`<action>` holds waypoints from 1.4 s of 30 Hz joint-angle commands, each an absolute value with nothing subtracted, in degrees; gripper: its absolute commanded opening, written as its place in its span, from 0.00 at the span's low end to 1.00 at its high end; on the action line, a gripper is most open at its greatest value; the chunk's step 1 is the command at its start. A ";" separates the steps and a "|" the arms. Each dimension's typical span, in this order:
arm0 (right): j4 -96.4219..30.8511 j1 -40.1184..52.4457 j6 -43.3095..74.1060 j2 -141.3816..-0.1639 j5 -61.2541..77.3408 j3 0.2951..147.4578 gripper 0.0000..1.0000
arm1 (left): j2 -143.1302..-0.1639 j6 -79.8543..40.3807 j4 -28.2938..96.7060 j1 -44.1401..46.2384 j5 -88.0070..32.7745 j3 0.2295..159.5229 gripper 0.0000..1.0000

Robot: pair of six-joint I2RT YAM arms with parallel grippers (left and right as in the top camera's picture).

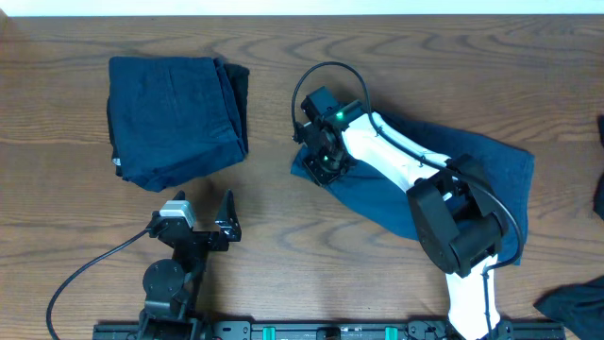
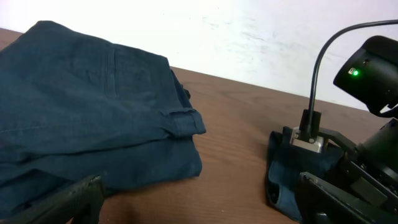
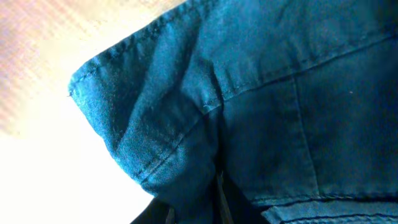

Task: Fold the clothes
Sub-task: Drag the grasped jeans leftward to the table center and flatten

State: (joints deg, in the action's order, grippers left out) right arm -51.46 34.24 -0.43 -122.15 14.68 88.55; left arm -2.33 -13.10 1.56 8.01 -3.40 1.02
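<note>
Left fingers [image 2: 78,198] gape wide over the table [image 1: 283,236], near the folded bundle [image 1: 175,118] at far left. Right fingers [image 1: 327,168] sit at the left corner of the other garment [image 1: 495,165] lying mid-right, can't tell if they're gripping it.

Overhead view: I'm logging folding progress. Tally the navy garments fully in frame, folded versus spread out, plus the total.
Folded bundle: 1
Spread-out garment: 1
Total: 2
Cut-off dark cloth at the right edge: not counted.
</note>
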 commanded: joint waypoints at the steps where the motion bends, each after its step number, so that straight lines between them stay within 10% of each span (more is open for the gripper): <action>1: -53.21 33.93 0.36 -122.06 23.31 88.99 0.17 | -2.44 -12.34 3.81 8.23 -3.16 0.23 0.98; 9: -62.08 31.88 0.36 -122.06 29.39 89.23 0.62 | -2.44 -12.34 3.81 8.23 -3.16 0.23 0.98; 24: -70.83 25.71 -1.34 -116.31 30.15 93.45 0.66 | -2.44 -12.34 3.84 8.23 -3.16 0.23 0.98; 28: -75.11 21.71 -1.30 -113.32 21.78 93.45 0.51 | -2.44 -12.34 3.81 8.23 -3.16 0.23 0.98; 32: -79.26 16.84 -0.08 -111.46 16.91 93.43 0.04 | -2.44 -12.34 3.81 8.23 -3.16 0.23 0.98; 42: -72.84 4.36 7.29 -111.22 13.13 86.21 0.01 | -2.46 -12.34 3.84 8.23 -3.16 0.23 0.98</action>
State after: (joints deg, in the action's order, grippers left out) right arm -74.28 6.24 4.45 -111.83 14.66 89.27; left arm -2.33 -13.08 1.56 8.01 -3.40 1.02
